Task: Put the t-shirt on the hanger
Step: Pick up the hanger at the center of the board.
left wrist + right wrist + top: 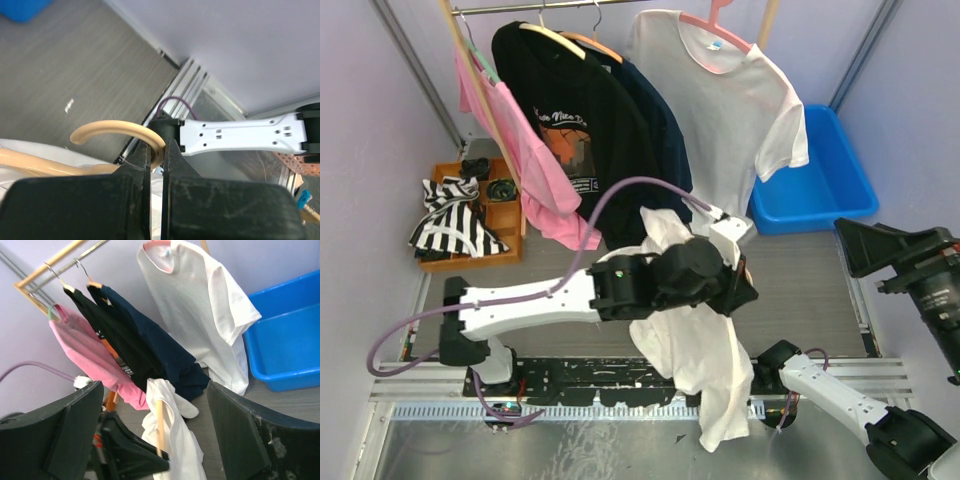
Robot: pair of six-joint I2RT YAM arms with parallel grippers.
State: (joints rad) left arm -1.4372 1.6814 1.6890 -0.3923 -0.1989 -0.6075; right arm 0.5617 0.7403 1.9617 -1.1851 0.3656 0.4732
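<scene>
striped cloth [450, 215] over orange tray [506, 216], blue bin [820, 214], hanger [115, 131] pinched

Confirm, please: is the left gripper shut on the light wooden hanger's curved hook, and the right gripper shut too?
No: the right gripper stands open, as the right wrist view shows; the left gripper is shut on the light wooden hanger's hook.

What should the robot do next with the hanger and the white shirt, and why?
Probably move the right arm, jaws open, to the plain white t-shirt and tug it straight. The left arm has its jaws shut on the hook of the light wooden hanger, and the shirt hangs bunched and lopsided from it.
</scene>
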